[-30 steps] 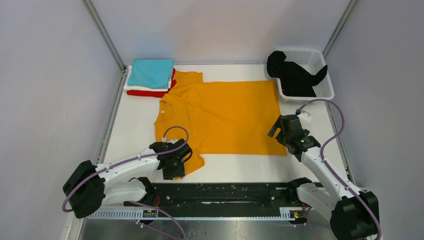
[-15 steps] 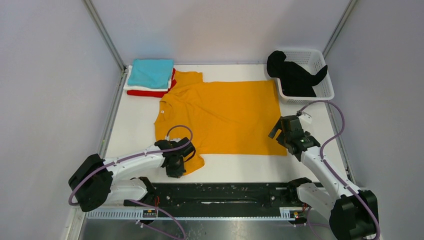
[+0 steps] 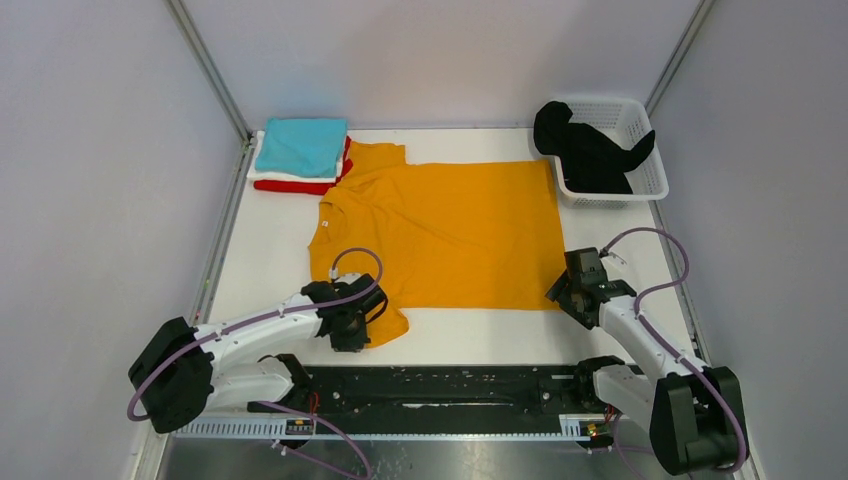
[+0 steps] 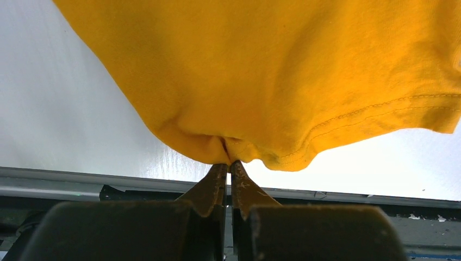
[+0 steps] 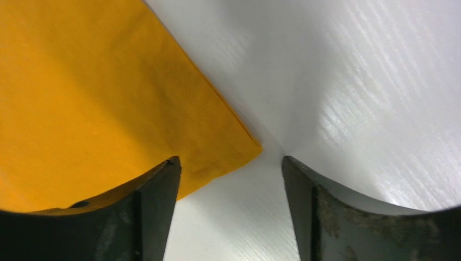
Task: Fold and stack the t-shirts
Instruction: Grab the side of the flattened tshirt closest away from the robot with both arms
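A mustard-orange t-shirt (image 3: pixel 450 235) lies spread flat on the white table, collar to the left. My left gripper (image 3: pixel 352 335) is shut on the edge of its near sleeve (image 4: pixel 228 147), pinching a fold of cloth at the fingertips. My right gripper (image 3: pixel 562 292) is open and low over the shirt's near right hem corner (image 5: pixel 239 147), which lies between the two fingers. A folded stack sits at the back left: teal (image 3: pixel 300 145) on top, white (image 3: pixel 262 170) under it, red (image 3: pixel 295 186) at the bottom. A black t-shirt (image 3: pixel 585 150) hangs out of the basket.
A white lattice basket (image 3: pixel 640 185) stands at the back right corner. The black rail (image 3: pixel 450 385) with the arm bases runs along the near edge. Grey walls and metal posts close in the left, right and back sides.
My right gripper has come down and toward the near edge, onto the shirt's near right hem corner. My left gripper has closed on the sleeve and has shifted only slightly.
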